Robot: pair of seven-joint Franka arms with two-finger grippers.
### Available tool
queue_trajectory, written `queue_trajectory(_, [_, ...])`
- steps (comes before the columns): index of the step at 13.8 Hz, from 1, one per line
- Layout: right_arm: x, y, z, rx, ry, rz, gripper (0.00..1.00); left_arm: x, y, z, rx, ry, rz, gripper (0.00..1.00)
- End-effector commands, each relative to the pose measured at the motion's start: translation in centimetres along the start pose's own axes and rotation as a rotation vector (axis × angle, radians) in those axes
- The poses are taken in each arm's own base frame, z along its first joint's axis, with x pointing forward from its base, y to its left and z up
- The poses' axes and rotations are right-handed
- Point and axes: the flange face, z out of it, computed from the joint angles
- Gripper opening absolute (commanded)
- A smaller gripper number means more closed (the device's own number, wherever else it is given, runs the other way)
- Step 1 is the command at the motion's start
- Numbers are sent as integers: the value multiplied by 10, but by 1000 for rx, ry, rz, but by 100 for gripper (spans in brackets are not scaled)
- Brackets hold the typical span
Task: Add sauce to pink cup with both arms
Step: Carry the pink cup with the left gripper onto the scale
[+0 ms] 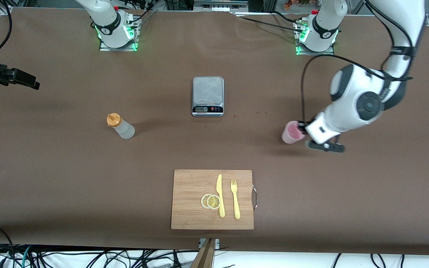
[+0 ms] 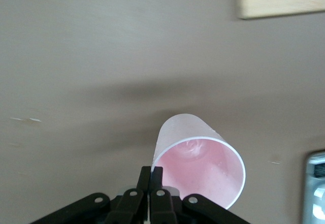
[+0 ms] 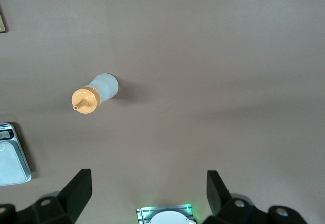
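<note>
Nearest the front camera lies a wooden cutting board (image 1: 212, 199) with lemon slices (image 1: 210, 201), a yellow knife (image 1: 220, 195) and a yellow fork (image 1: 235, 198). Farther back, my left gripper (image 2: 150, 199) has its fingers pinching the pink cup (image 1: 292, 133) by its rim, toward the left arm's end of the table (image 1: 50, 178). The sauce (image 1: 120, 125) stands toward the right arm's end, the scale (image 1: 207, 96) between them and farther still. My right gripper (image 3: 147, 186) hovers over the table, fingers spread wide, nothing between it and the sauce.

Even bright light, soft shadows, slight blur.
</note>
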Motion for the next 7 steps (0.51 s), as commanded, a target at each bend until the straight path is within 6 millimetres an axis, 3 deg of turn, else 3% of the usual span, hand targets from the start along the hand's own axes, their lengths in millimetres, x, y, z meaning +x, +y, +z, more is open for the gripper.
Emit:
queue_trajectory(1, [-1,0,-5,3,-1,-12,100,-23,71,9,-11,-32,-62,0])
queue_trajectory(5, [-1,0,-4,3,-2,-12,100,-70,170,36,21,-59,-106,0])
queue_trajectory(7, [-1,0,-4,3,-2,-12,100,-90,209,47,17,-54,-124,0])
